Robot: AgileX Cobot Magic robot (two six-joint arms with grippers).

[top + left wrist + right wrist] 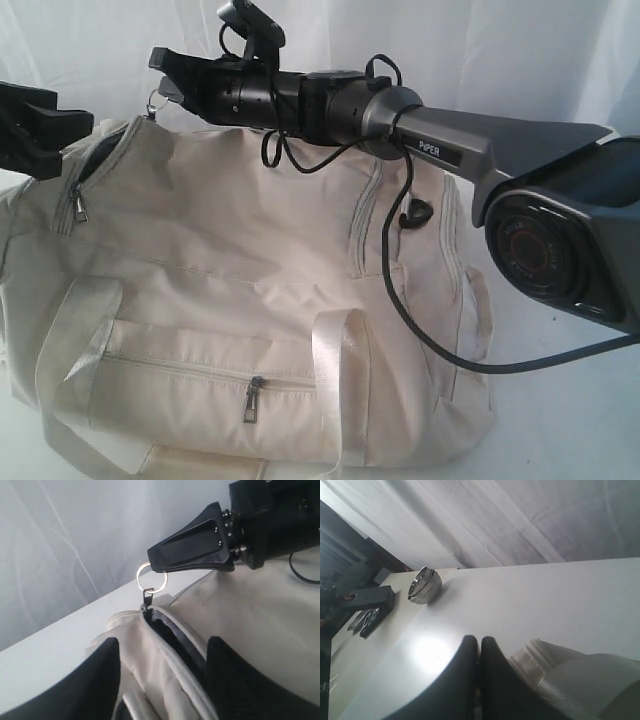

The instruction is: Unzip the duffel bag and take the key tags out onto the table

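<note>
Standing beside the rig, I saw the right gripper [156, 562] reaching across the cream duffel bag [250, 250]. Its black wedge-shaped fingers [195, 550] were pressed together on the thin metal ring pull [151, 578]. The ring hung just below their tips, with its small dark tab upright at the end of the grey top zipper [172, 625]. Below the ring the zipper gaped a little and showed dark lining.

The left gripper [164, 642] hovered over that same end of the bag. Its broad matte fingers [95, 680] were spread wide, one to each side of the parted zipper, gripping nothing.

The bag sat slumped on the smooth white table [545, 595], its soft woven fabric creased. Glossy pale webbing handles [335, 370] and a front pocket zipper [180, 368] lay on the side away from both sets of fingers. Well beyond the right fingertips, a round polished metal dish [425, 585] rested on the table.
</note>
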